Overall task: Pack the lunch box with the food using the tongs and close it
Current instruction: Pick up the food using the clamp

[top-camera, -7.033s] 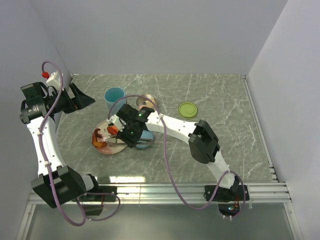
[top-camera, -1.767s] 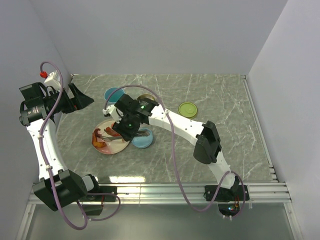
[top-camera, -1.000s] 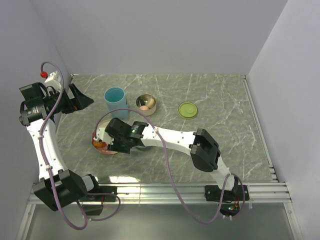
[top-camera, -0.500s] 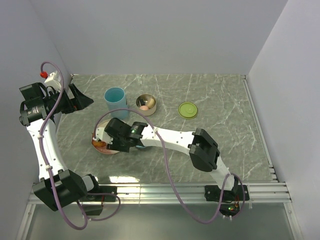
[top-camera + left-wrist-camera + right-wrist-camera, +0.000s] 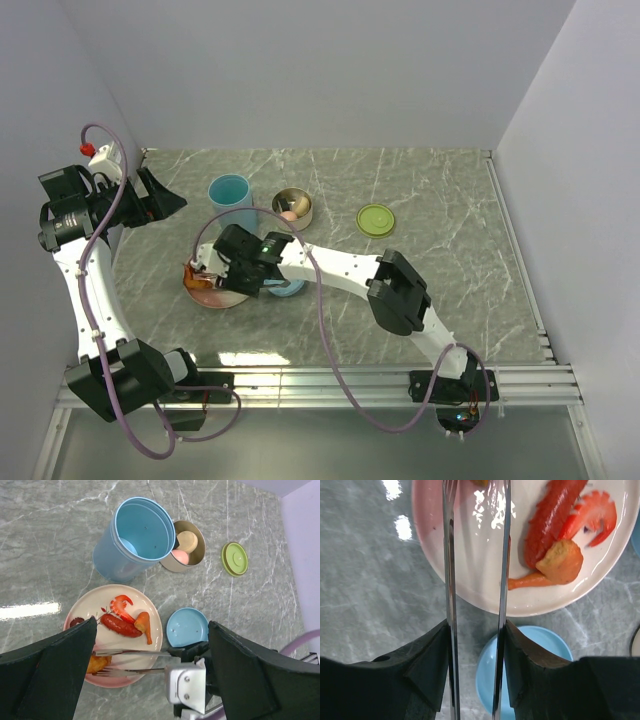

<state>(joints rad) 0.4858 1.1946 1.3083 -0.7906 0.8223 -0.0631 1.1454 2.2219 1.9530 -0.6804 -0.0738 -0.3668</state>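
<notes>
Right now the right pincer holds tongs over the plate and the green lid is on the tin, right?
No: the lid lies on the table, apart from the tin, per the left wrist view. The right pincer holds the tongs over the plate.

My bench (image 5: 50,530) is grey-green marble with thin white veins. The plate (image 5: 470,560) is cream with a pink rim. The food (image 5: 122,625) on it is orange-red. The tongs (image 5: 449,580) are shiny silver and my right claw (image 5: 475,627) is black. The cup (image 5: 135,537) and the small lid (image 5: 187,626) are light blue, and the other lid (image 5: 234,558) is lime green. The round lunch box (image 5: 172,565) is dull metal, with beige and pink pieces inside.
</notes>
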